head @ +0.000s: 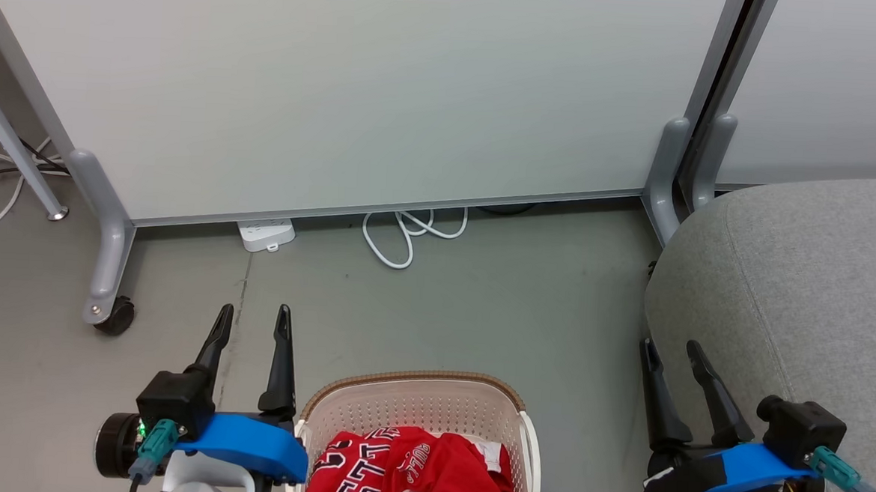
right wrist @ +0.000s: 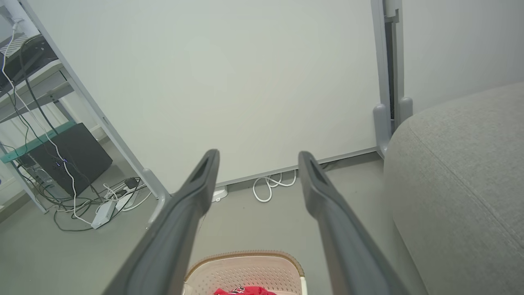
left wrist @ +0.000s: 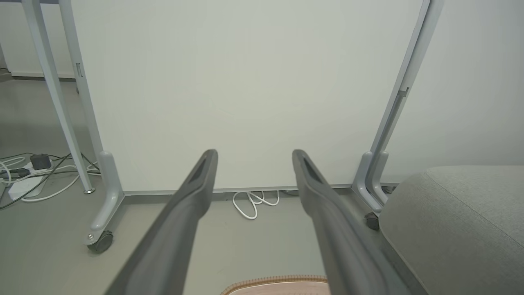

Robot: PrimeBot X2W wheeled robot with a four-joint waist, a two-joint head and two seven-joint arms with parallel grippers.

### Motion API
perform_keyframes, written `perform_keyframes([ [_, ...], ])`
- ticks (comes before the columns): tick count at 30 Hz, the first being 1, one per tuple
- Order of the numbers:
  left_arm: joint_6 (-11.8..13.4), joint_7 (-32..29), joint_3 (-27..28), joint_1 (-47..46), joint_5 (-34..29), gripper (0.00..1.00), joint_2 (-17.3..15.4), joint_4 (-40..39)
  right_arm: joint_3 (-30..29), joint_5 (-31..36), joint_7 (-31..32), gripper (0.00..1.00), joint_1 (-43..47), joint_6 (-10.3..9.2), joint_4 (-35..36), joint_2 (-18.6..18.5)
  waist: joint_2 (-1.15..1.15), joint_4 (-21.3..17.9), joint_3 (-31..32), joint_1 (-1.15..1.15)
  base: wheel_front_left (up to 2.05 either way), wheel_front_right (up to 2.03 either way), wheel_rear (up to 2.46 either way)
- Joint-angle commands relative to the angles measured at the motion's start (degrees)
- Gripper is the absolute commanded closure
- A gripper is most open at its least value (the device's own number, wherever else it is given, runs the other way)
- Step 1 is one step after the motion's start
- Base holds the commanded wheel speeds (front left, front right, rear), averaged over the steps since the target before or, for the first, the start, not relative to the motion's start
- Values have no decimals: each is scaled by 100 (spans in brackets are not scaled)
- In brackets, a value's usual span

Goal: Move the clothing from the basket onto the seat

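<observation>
1. The white partition panel point(head: 386, 86) spans the back, standing on grey wheeled legs.
2. On the right is the big grey fabric seat point(head: 803, 295), its rounded corner near the partition's leg.
3. The cream laundry basket point(head: 415, 402) sits on the floor at bottom centre, left of the seat and apart from it.
4. The red jerseys point(head: 411, 473) lie crumpled inside the basket, lettering up.
5. The left gripper point(head: 255, 309) hovers just left of the basket, fingers apart and empty.
6. The right gripper point(head: 671, 343) hangs by the seat's edge, fingers spread and empty.
7. A white cable point(head: 408, 237) loops at the partition's foot, with a power strip point(head: 265, 234) to its left.
</observation>
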State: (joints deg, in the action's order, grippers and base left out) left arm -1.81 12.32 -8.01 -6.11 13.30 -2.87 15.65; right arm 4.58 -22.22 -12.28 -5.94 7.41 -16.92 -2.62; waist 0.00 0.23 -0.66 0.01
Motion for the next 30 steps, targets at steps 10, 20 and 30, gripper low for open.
perform_keyframes([
  [10, 6, 155, -69, -108, -470, 0, -6, 74, 20, 483, -155, 0, -105, 12, -36, -40, 0, 2, 8, -1, 0, 0, 0],
  [20, 32, 258, -114, -112, -885, 0, -5, 124, 42, 810, -263, 0, -100, 13, -130, -41, 0, 3, 8, -1, 0, 0, 0],
  [30, 42, 296, -134, -112, -955, 0, -4, 186, 44, 924, -301, 0, -102, 9, -186, -42, 0, 3, 0, -1, 0, 0, 0],
])
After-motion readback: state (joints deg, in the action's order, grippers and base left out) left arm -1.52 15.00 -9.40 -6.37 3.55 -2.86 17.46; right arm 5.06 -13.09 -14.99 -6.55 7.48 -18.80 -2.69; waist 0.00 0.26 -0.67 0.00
